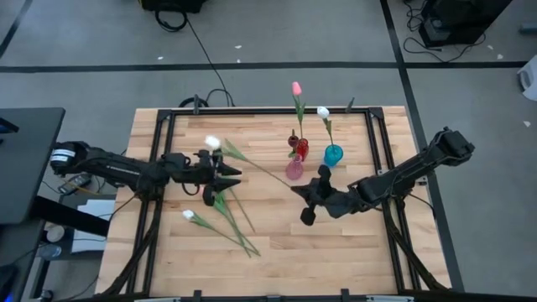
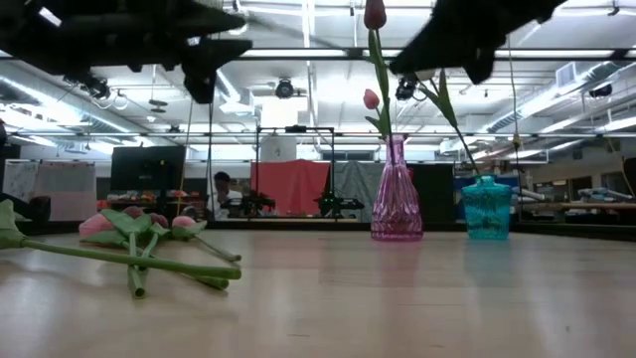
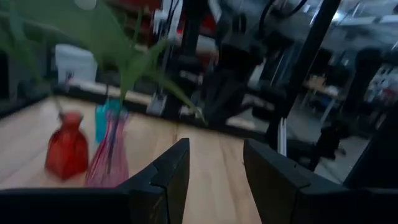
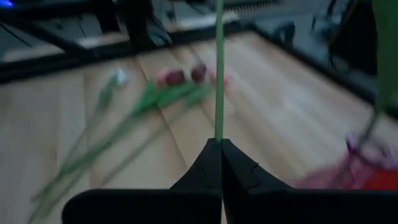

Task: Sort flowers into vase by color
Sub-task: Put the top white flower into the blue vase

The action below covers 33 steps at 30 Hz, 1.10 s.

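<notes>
The right gripper (image 4: 220,144) pinches the thin, bendy white tulip (image 1: 213,143) stem, so it looks light and floppy.

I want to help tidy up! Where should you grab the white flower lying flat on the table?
Probably the bare stem of the white tulip, just behind its head, coming straight down from above with the fingers across it. It lies flat, and farther along other stems crowd it.
</notes>
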Motion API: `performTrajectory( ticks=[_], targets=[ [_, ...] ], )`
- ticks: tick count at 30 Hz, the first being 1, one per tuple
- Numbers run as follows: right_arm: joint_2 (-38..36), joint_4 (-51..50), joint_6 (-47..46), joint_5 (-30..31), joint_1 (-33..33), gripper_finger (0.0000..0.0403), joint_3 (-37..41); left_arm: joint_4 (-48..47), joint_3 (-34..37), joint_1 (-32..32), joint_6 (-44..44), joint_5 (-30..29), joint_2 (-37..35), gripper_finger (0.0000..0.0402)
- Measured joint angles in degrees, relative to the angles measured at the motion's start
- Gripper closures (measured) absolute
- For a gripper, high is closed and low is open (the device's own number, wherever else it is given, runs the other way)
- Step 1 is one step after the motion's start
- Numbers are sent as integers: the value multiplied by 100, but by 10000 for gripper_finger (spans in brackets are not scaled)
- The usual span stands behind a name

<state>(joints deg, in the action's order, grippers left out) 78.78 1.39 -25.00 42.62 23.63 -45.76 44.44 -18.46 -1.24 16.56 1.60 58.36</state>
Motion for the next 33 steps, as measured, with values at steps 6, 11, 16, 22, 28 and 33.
performTrajectory(
  ticks=[6, 11, 16, 22, 28, 33],
  targets=[
    [248, 1375, 1017, 33, 2, 401, 0, 1614, -141, 0, -178, -176, 856, 245],
    [464, 2089, 1526, 132, -7, 401, 0, 1827, -583, 0, -300, -90, 1419, 245],
    [762, 2790, 2005, 159, -41, 401, 0, 1864, -1091, -2, -542, 47, 1957, 245],
    [1077, 3537, 2536, 440, -62, 399, -6, 1882, -1523, -4, -564, 355, 2389, 252],
    [1218, 3947, 2865, 362, -89, 392, -7, 1829, -1679, -32, -630, 462, 2652, 341],
    [1178, 3797, 2895, 281, -73, 363, -7, 1583, -1679, -30, -688, 518, 2635, 389]
  ],
)
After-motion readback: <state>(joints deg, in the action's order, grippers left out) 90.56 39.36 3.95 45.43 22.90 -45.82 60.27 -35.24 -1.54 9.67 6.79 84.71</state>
